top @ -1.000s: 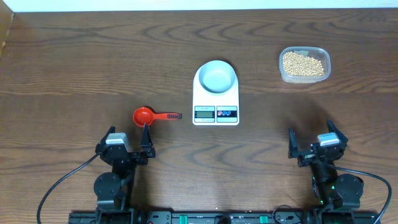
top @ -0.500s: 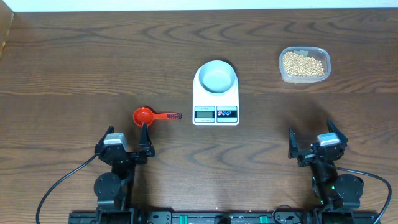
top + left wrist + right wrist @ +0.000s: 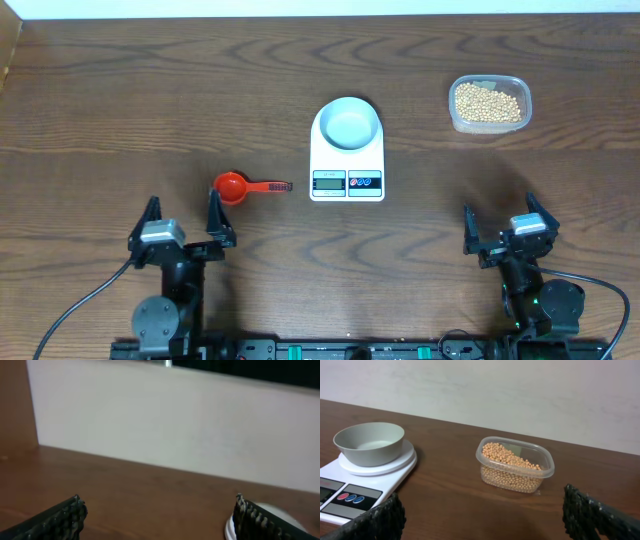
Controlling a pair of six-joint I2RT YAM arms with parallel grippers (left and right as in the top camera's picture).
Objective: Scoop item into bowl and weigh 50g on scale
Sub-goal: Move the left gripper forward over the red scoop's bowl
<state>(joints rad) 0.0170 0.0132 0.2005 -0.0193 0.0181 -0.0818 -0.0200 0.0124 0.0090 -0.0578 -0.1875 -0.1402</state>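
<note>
The white scale (image 3: 346,168) stands mid-table with the pale bowl (image 3: 347,124) on its platform, nothing visible inside it. Tan beans (image 3: 488,102) fill a clear tub (image 3: 455,110) at the back right. A red scoop (image 3: 232,186) lies left of the scale, handle pointing right. My left gripper (image 3: 183,207) is open, below and left of the scoop, holding nothing. My right gripper (image 3: 500,213) is open near the front right. In the right wrist view, the bowl (image 3: 369,440), scale (image 3: 355,487) and beans (image 3: 512,460) lie ahead of the open gripper (image 3: 482,512).
The left wrist view shows bare brown table (image 3: 150,490), a pale wall (image 3: 175,425) behind it, and a white edge (image 3: 229,529) beside the right fingertip. Black cables (image 3: 85,300) trail from both grippers outward and toward the front edge.
My left gripper has shifted left, away from the scoop's bowl, and both its fingers now show spread wide from above. The right arm, scoop, scale and tub have not moved.
</note>
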